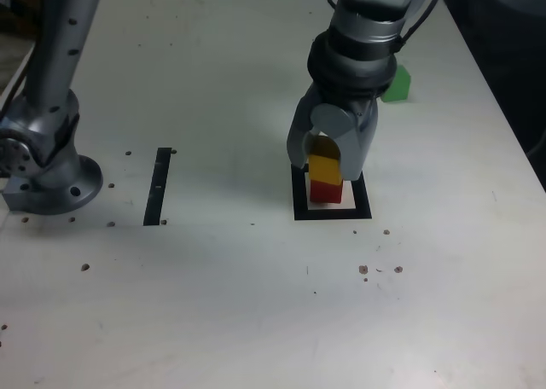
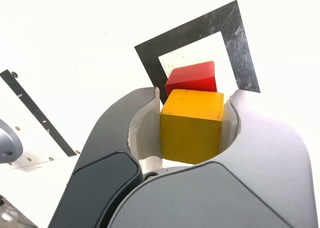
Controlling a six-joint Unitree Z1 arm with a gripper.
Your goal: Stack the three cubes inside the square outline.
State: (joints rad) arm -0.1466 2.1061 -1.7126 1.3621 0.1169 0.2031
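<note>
Yellow cube (image 2: 192,124) gripped in hand (image 2: 192,130), sat on red cube (image 2: 192,78) inside square outline (image 2: 235,43). Green cube (image 1: 397,83) seen well apart on counter (image 1: 256,304), behind the arm.

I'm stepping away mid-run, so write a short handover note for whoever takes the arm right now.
Gripper: shut on the yellow cube, holding it over the red cube.
Red cube: inside the square outline.
Yellow cube: looks set on the red one or just above it; contact cannot be told.
Green cube: loose on the table, behind the arm toward the exterior view's right.
Done: red placed. Left: release yellow, then fetch green and stack it on top.
</note>
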